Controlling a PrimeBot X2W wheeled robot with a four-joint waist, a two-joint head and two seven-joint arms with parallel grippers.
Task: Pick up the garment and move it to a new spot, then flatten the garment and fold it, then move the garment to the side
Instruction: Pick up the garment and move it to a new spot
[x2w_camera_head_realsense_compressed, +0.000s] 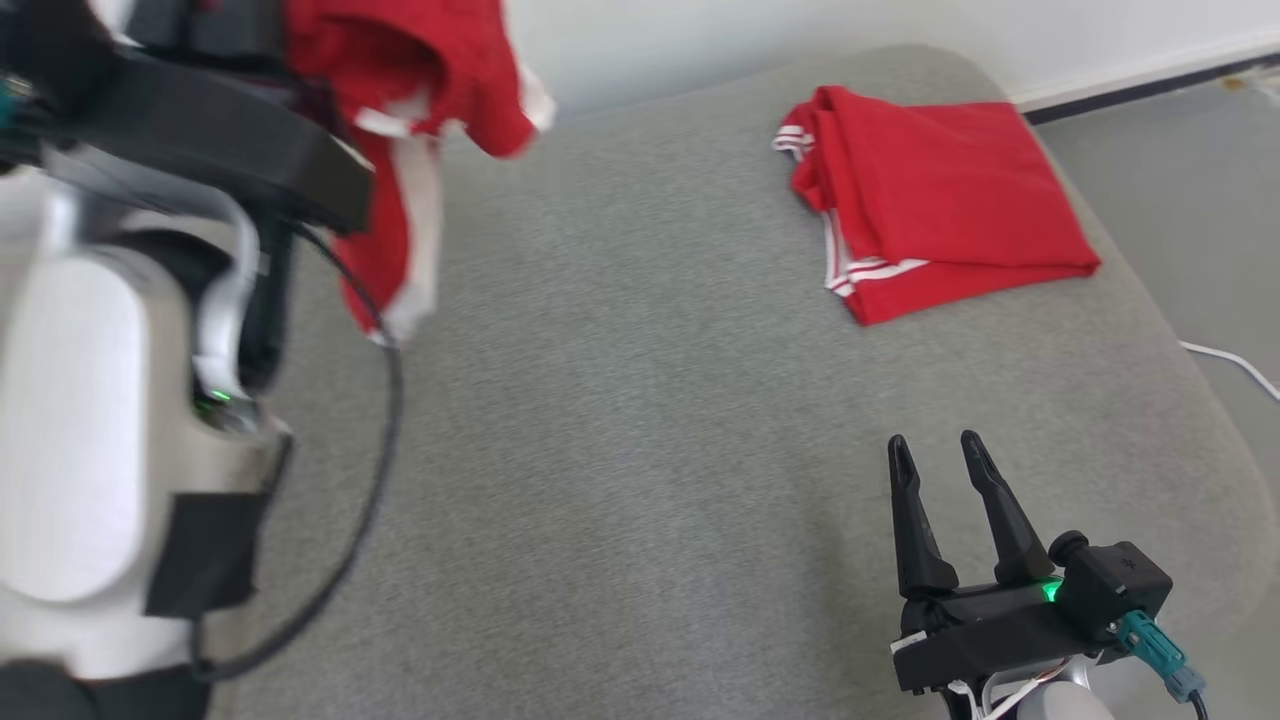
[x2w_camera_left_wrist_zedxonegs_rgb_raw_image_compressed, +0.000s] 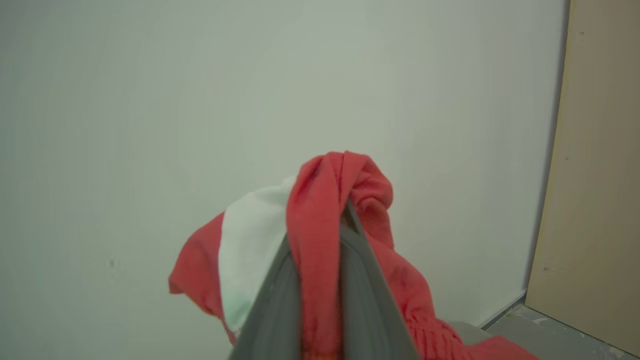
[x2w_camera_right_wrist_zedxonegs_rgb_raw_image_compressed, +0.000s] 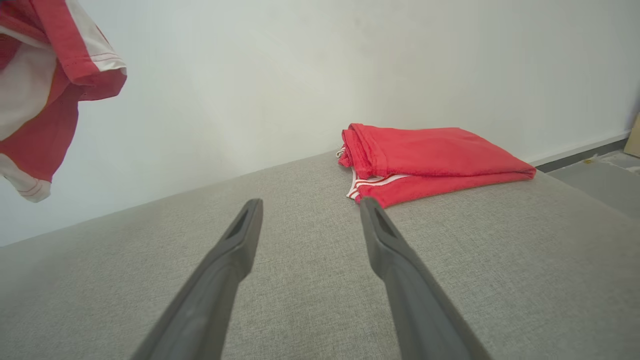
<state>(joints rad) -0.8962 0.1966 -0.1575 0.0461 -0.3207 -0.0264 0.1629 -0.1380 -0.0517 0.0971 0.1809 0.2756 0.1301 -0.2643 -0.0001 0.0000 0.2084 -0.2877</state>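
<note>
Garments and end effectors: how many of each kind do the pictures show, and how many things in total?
Red garments: 2, one hanging garment held by the left end effector, one folded garment lying on the grey surface.
End effectors: 2, the left shut on cloth, the right end effector open and empty.
Total: 4.

Left hand (x2w_camera_left_wrist_zedxonegs_rgb_raw_image_compressed: 322, 220) raised high, pinching garment (x2w_camera_left_wrist_zedxonegs_rgb_raw_image_compressed: 320, 190) (fingertips seemingly buried), right hand (x2w_camera_head_realsense_compressed: 934, 440) low, fingers (x2w_camera_head_realsense_compressed: 1005, 510) spread.

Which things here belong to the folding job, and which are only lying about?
In the job: the hanging red and white garment, pinched by the left gripper; the open right gripper; the grey cushion.
Lying about: the folded red garment at the far right; the white cable on the floor.
</note>
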